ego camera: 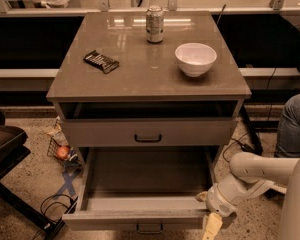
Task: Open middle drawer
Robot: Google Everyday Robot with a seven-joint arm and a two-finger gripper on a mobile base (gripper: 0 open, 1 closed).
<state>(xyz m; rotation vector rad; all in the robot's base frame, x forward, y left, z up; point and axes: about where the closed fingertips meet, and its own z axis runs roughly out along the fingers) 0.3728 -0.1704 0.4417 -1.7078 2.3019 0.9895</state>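
The middle drawer (140, 181) stands pulled out. The gripper (212, 227) hangs at its right front corner; it is spread wide open.

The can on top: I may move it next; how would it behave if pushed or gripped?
The can stands upright, taller than wide, so a high push would probably tip it; on its side it would likely roll. Its shiny metal looks slippery and may dent if squeezed. The gripper is low, at the right front corner of the pulled-out middle drawer.
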